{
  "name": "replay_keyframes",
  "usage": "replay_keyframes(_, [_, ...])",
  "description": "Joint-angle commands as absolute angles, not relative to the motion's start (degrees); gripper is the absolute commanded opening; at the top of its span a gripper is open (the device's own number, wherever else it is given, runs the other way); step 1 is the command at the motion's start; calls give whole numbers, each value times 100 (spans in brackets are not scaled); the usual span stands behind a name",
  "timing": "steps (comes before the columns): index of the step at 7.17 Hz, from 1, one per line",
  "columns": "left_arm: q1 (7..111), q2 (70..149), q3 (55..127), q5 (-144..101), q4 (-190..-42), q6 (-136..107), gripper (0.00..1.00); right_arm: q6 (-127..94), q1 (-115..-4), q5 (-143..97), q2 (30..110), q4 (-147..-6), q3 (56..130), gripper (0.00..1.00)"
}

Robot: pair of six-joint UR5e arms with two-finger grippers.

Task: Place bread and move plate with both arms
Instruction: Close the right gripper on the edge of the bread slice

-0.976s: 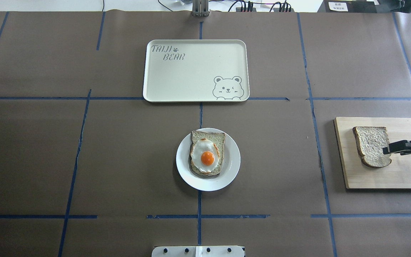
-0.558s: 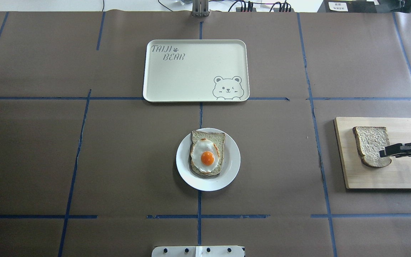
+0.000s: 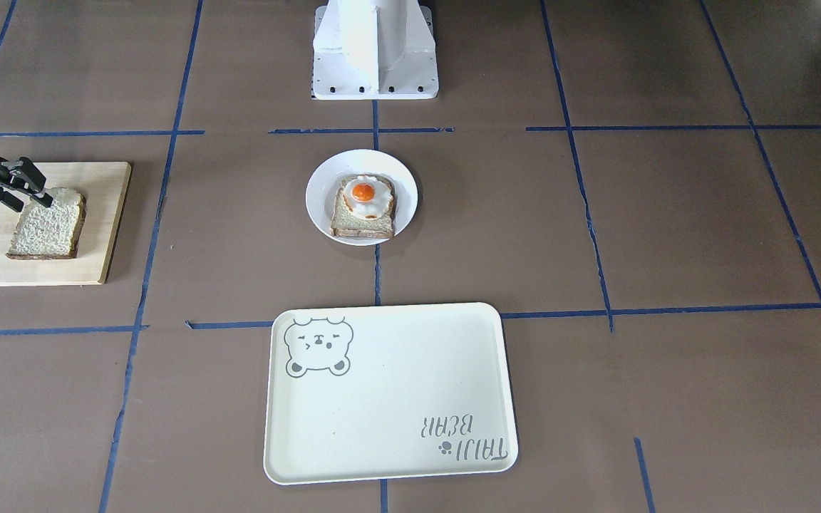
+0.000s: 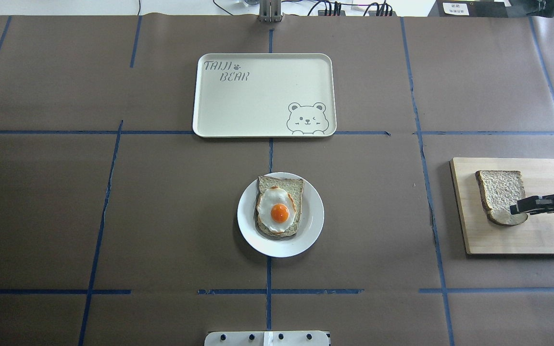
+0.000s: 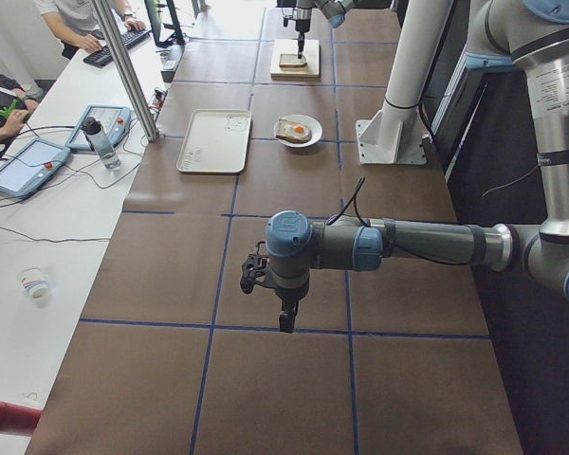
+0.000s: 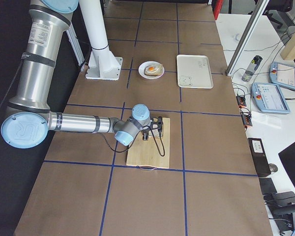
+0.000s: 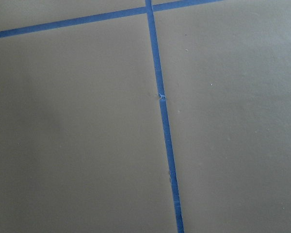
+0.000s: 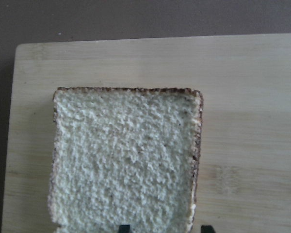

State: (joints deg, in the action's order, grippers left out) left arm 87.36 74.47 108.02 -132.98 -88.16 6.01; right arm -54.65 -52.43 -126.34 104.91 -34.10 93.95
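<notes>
The plain bread (image 4: 499,192) lies flat on a wooden board (image 4: 546,235) at the table's right side. My right gripper (image 4: 515,208) is open and hovers over the slice's rounded near end. In the right wrist view the bread (image 8: 126,155) fills only part of the frame and two black fingertips (image 8: 124,227) show at the bottom edge, one over the crumb, one just past the crust. The white plate (image 4: 313,218) sits at table centre with the egg-topped slice (image 4: 279,206) on it. My left gripper (image 5: 286,318) shows only in the exterior left view, above bare table; I cannot tell if it is open.
The cream bear tray (image 4: 258,101) lies beyond the plate, on the far side from the robot base (image 3: 375,50). Brown paper with blue tape lines covers the table. Operators, tablets and a bottle (image 5: 100,140) sit along the far edge.
My right gripper has shifted a little toward the robot's side and further in over the bread's rounded end. The bread, plate and tray have not moved.
</notes>
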Motion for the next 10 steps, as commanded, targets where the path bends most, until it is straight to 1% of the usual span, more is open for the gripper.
replay_keyframes(1, [8736,7453,10802,-13298,-8815,598,100,-5458,-5238,-12621,10503,-3401,9378,32])
replay_keyframes(2, [8736,7453,10802,-13298,-8815,606,100,-5458,-5238,-12621,10503,-3401,9378,15])
replay_keyframes(3, [8736,7462,10802,-13298,-8815,598,100,-5449,-5238,-12621,10503,-3401,9369,3])
replay_keyframes(4, [8736,7479,10802,-13298,-8815,598,100,-5449,-5238,-12621,10503,-3401,9378,0])
replay_keyframes(6, [8736,7479,10802,-13298,-8815,606,100,-5458,-5256,-12639,10512,-3393,9413,0])
replay_keyframes(7, [8736,7479,10802,-13298,-8815,606,100,-5458,-5265,-12700,10520,-3393,9526,0])
replay_keyframes(8, [8736,7479,10819,-13298,-8815,598,100,-5458,-5317,-12926,10538,-3436,9832,0])
replay_keyframes(9, [8736,7479,10819,-13298,-8815,598,100,-5458,-5657,-13468,10486,-3428,9887,0])
replay_keyframes(10, [8736,7488,10819,-13298,-8815,598,100,-5458,-5799,-13674,10459,-3419,10131,0])
